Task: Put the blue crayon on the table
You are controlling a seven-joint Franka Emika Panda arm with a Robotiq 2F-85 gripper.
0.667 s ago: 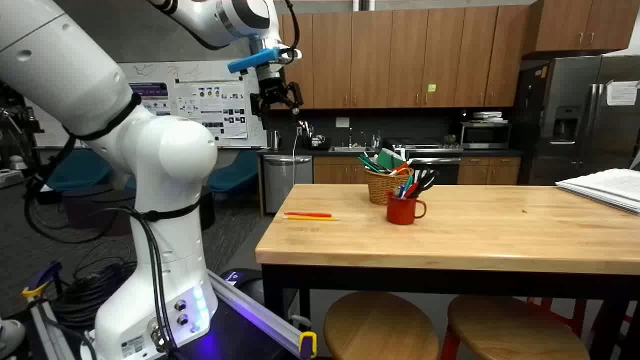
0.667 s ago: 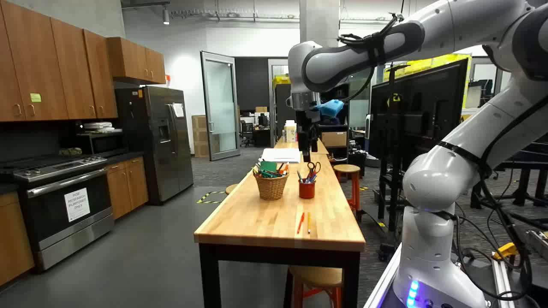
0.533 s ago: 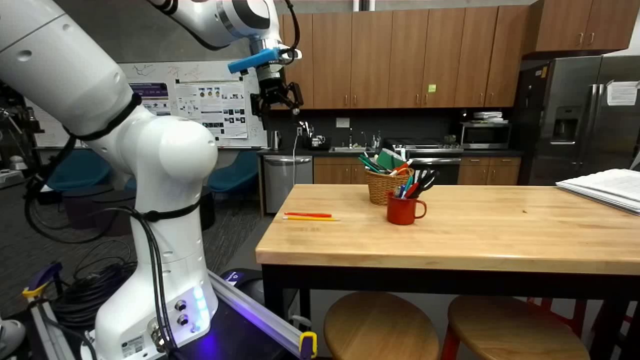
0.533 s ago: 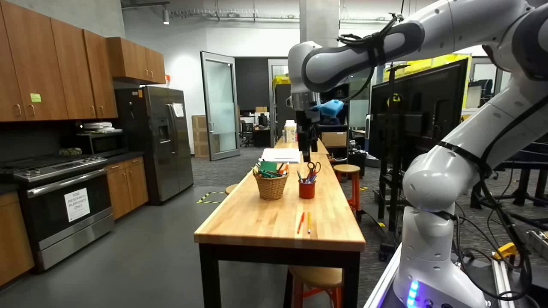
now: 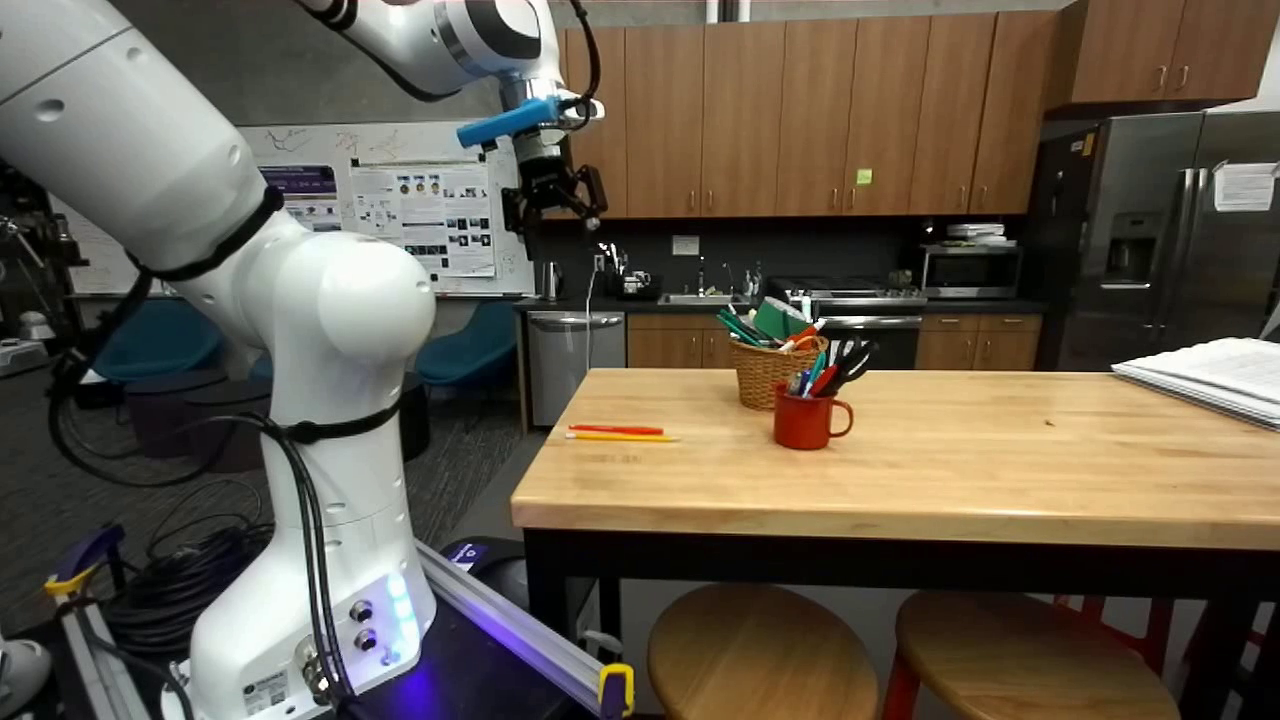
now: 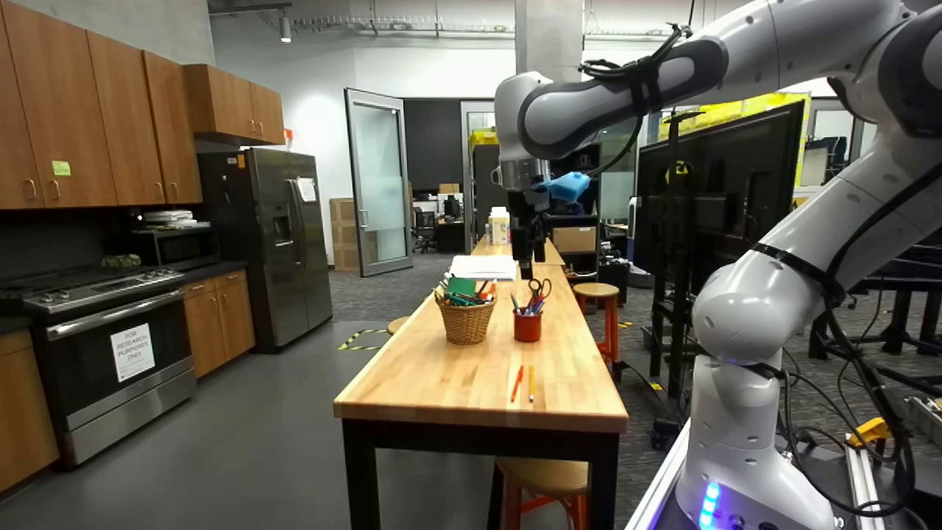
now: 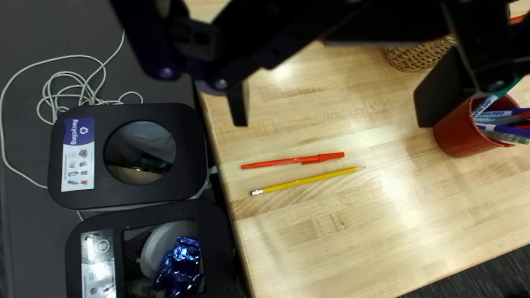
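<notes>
The table [image 5: 960, 470] with its light wooden top also shows in the wrist view [image 7: 352, 240]. No blue crayon can be told for sure in any view. A red mug [image 5: 802, 425] on the table holds blue-capped pens, markers and scissors; in the wrist view the mug [image 7: 457, 134] shows at the right edge, partly behind a finger. My gripper [image 7: 332, 124] is open and empty, its fingers wide apart. In both exterior views the gripper [image 5: 562, 222] hangs high, well above the tabletop, pointing down.
A wicker basket [image 6: 465, 324] of green and orange items stands beside the mug. A red pen [image 7: 292, 160] and a yellow pencil [image 7: 306, 181] lie near the table's end. Two bins, one a recycling bin [image 7: 128, 155], stand past that edge. White papers [image 5: 1215, 380] lie farther along.
</notes>
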